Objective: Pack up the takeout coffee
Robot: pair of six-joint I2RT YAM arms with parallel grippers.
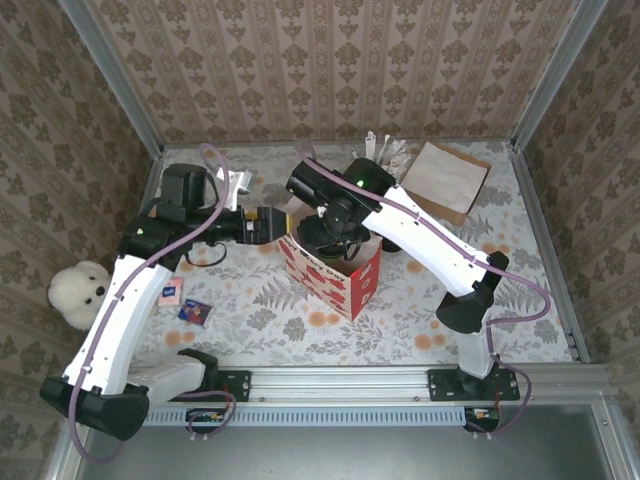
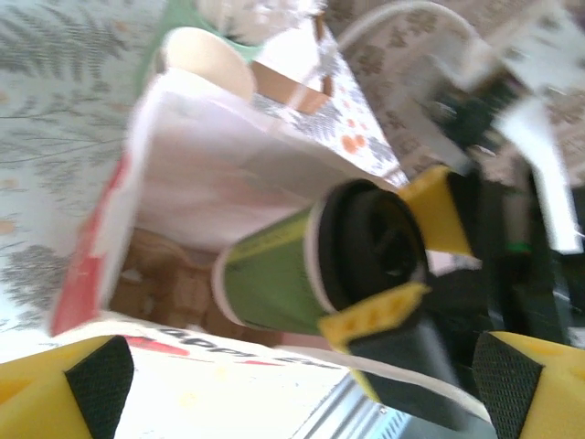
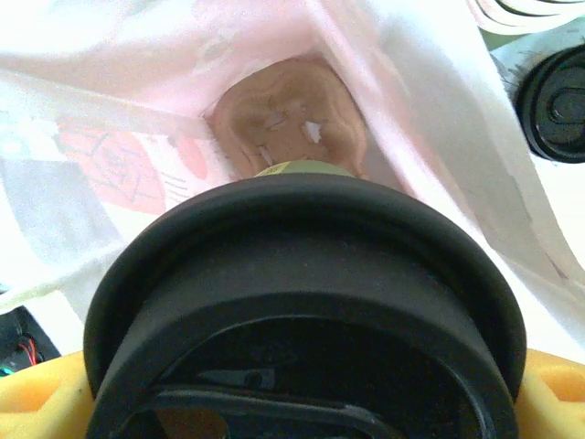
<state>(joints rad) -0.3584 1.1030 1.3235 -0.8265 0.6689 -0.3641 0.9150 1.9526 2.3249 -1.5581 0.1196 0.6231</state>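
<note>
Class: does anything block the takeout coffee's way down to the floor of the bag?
Nothing visible does above the cup carrier. The takeout coffee sits at the open mouth of the gift bag, and a brown moulded cup carrier lies on the bag floor beyond it.

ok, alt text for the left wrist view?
A green coffee cup with a black lid, gripped at the lid by the right claw, is partway into the open top of a white and red gift bag. The left claw stands open in the foreground.
</note>
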